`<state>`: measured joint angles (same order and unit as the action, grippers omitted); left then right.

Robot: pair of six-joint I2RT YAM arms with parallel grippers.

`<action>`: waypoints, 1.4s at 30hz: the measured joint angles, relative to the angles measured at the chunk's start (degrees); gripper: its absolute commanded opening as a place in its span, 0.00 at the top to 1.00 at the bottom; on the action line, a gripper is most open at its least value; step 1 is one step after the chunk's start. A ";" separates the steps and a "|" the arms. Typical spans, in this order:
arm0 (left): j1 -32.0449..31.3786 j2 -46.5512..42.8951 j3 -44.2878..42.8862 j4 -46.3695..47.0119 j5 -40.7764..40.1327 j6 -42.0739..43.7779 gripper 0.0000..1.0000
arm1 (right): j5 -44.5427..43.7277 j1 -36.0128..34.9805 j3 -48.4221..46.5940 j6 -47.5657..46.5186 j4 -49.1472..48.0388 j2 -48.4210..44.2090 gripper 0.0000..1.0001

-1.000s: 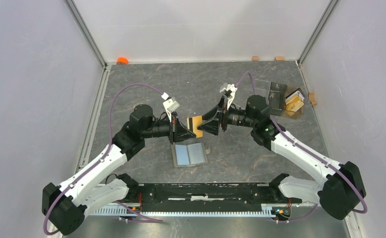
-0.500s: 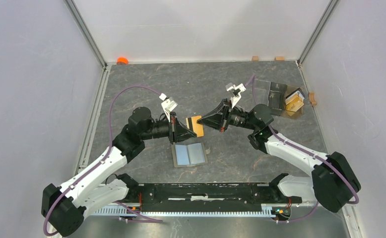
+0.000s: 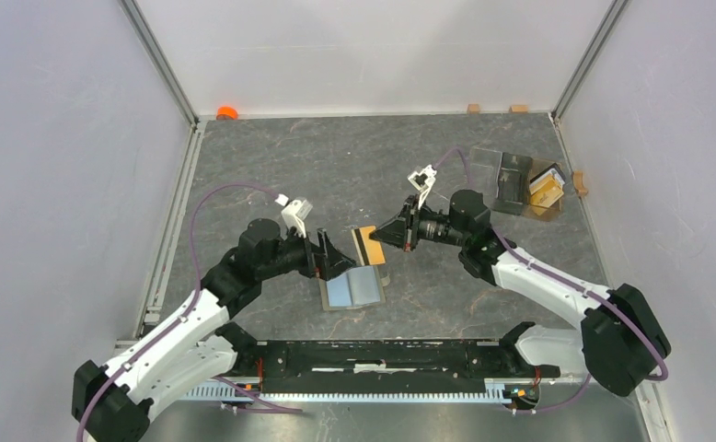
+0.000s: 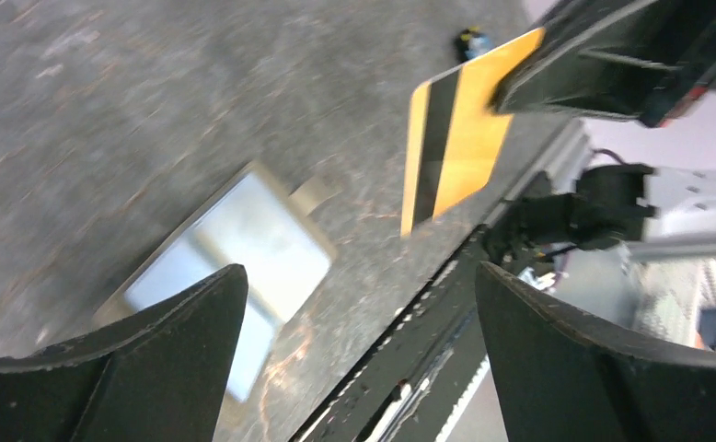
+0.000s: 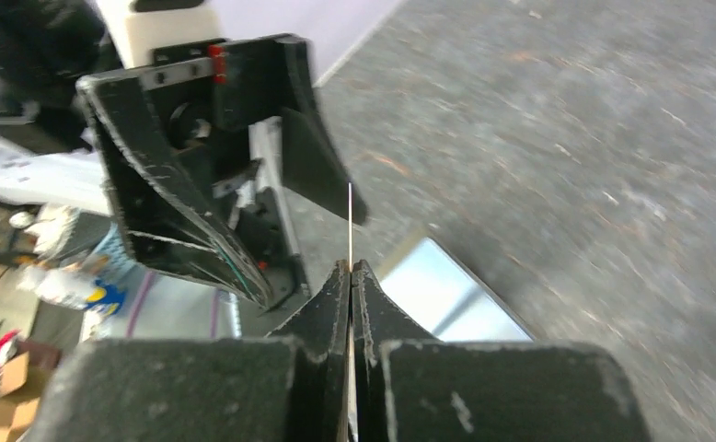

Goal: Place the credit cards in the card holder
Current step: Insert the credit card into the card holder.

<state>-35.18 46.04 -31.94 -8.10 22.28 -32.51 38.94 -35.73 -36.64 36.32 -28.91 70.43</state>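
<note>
An orange credit card [image 3: 366, 245] with a black stripe hangs above the table, and my right gripper [image 3: 378, 236] is shut on its right end. In the right wrist view the card [image 5: 350, 216] shows edge-on, rising from the closed right gripper [image 5: 351, 269]. My left gripper [image 3: 343, 261] stands open just left of the card, apart from it. The left wrist view has the card [image 4: 456, 138] ahead and nothing inside the open left gripper [image 4: 359, 368]. The card holder [image 3: 352, 287] lies open on the table below, pale blue inside [image 4: 235, 249].
A clear plastic box [image 3: 518, 180] at the back right holds more tan cards [image 3: 546, 191]. An orange cap [image 3: 226, 112] and small wooden blocks [image 3: 472, 108] lie along the back wall. The black base rail [image 3: 373, 354] runs along the near edge.
My left gripper opened, let go of the card and drew back to the left and nearer. My right gripper closed on the card and carried it lower, over the card holder.
</note>
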 measured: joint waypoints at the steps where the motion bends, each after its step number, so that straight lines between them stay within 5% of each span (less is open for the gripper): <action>1: 0.00 -0.90 0.50 -1.70 -1.90 -0.26 0.00 | -1.33 0.00 0.00 -1.09 2.51 -0.48 1.00; 5: 0.00 -2.95 2.82 -8.28 -8.59 -2.23 0.00 | -7.78 0.00 0.22 -3.69 12.46 -2.95 1.00; 12: 0.00 -2.62 10.47 -11.56 -12.68 -7.91 0.00 | -9.49 -1.84 7.96 2.54 12.31 -1.05 1.00; 20: 0.02 2.82 13.75 -7.87 -13.25 -11.17 0.35 | -9.99 -4.59 10.54 11.98 5.42 6.40 1.00; 33: 0.15 7.13 18.12 1.81 -13.25 -13.31 0.67 | -10.82 -6.34 11.87 17.73 -4.44 14.67 1.00; 42: 0.44 6.88 19.91 4.61 -13.25 -13.84 0.78 | -11.91 -7.80 11.87 19.21 -7.52 17.38 1.00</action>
<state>-34.74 52.93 -12.03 -3.49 9.04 -46.35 27.03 -43.53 -24.77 55.53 -36.42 87.81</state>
